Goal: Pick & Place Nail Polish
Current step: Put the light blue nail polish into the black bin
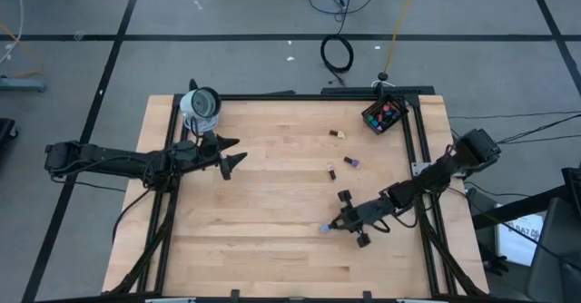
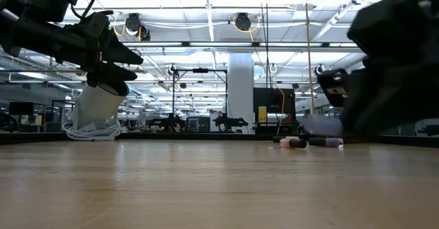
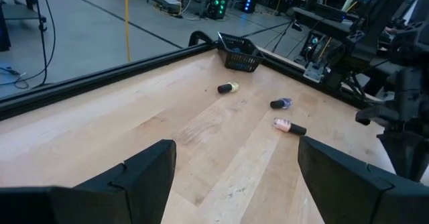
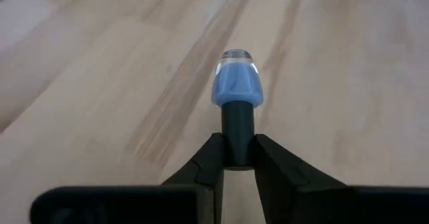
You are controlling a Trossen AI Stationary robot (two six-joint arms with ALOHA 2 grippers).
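DONE: several small nail-polish bottles sit in the black mesh basket at the desk corner | NOW: right claw clamped on the dark cap of a blue nail-polish bottle low over the pale wooden desk (already lifted) | LEFT: three bottles loose near the basket | left claw hovers, fingers apart

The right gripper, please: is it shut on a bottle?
Yes. The right gripper is shut on the blue nail polish bottle, jaws pinching its dark cap.
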